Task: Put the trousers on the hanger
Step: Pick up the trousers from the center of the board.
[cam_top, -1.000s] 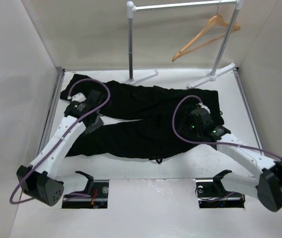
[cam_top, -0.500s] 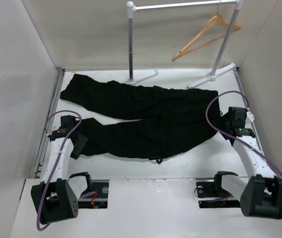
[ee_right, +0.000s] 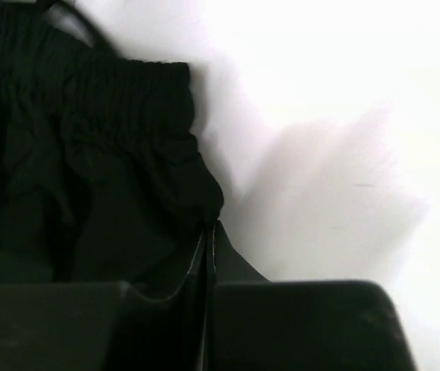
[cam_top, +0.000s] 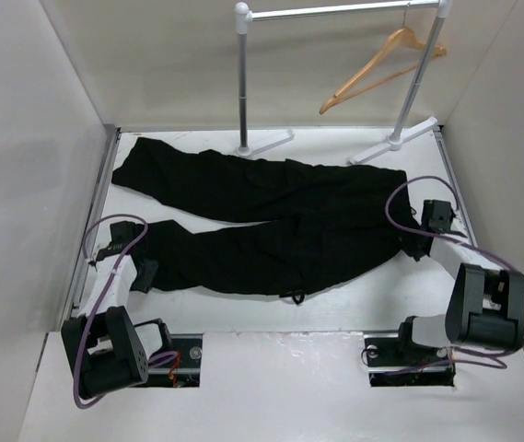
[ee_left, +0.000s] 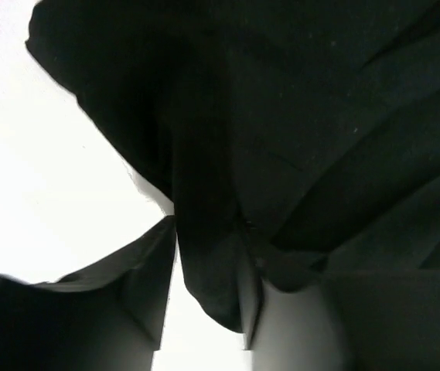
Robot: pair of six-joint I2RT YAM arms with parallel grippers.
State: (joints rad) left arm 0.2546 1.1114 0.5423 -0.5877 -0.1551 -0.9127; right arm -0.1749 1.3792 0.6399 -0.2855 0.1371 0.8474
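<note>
The black trousers lie spread flat on the white table, legs to the left and waistband to the right. The tan wooden hanger hangs on the rack's rail at the back right. My left gripper is low at the cuff of the near leg. In the left wrist view a fold of the trousers lies between the part-open jaws of the left gripper, with light showing beside one finger. My right gripper sits at the waistband, and in the right wrist view it is shut on the gathered waistband's corner.
The silver-and-white clothes rack stands at the back, its feet touching the trousers' far edge. White walls close in on the left and right. Two cutouts with arm mounts lie along the near edge.
Both arms have drawn back from the middle of the trousers to their ends, left to the cuff, right to the waistband. The right jaws have closed and the left have narrowed.
</note>
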